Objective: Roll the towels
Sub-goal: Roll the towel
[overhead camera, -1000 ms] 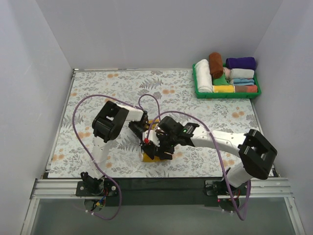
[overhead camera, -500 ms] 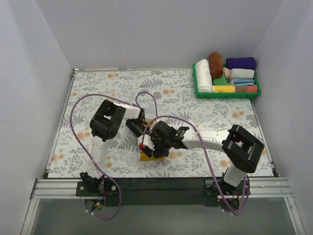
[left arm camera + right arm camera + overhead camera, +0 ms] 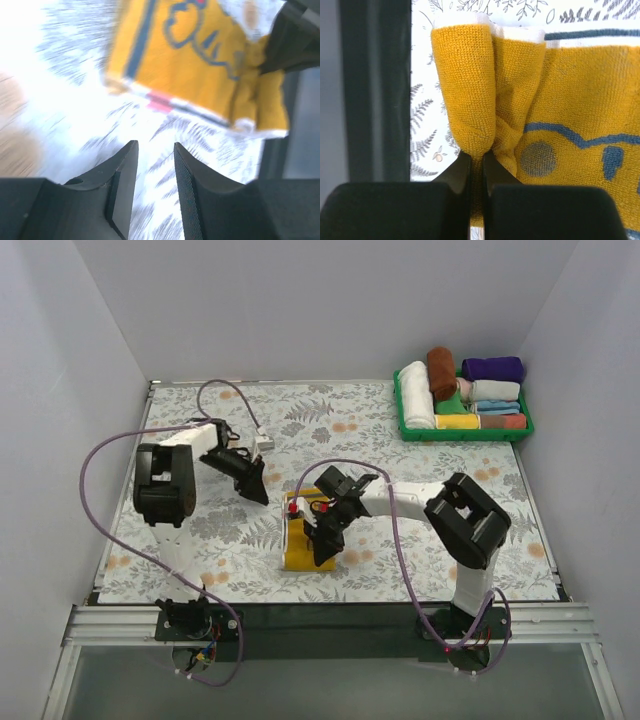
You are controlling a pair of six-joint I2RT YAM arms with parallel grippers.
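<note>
The mustard-yellow towel [image 3: 298, 540] with blue-grey markings lies partly bunched on the floral mat near the front edge. My right gripper [image 3: 325, 550] is shut on a pinched fold of the yellow towel [image 3: 570, 95] at its near corner; in the right wrist view the right gripper [image 3: 476, 161] has cloth squeezed between its jaws. My left gripper [image 3: 257, 490] hovers up and to the left, apart from the cloth. In the blurred left wrist view the left gripper [image 3: 155, 150] is narrowly open and empty, with the yellow towel [image 3: 195, 65] beyond it. The rust-brown towel [image 3: 441, 372] sits rolled in the tray.
A green tray [image 3: 405, 425] at the back right holds several rolled cloths, white, purple, green and others. Purple cables loop over both arms. The dark front edge of the table [image 3: 330, 615] runs just below the yellow towel. White walls close in three sides.
My left arm has swung away from the yellow towel up to the left and its jaws have parted. My right gripper has closed on the towel's fold and shifted slightly.
</note>
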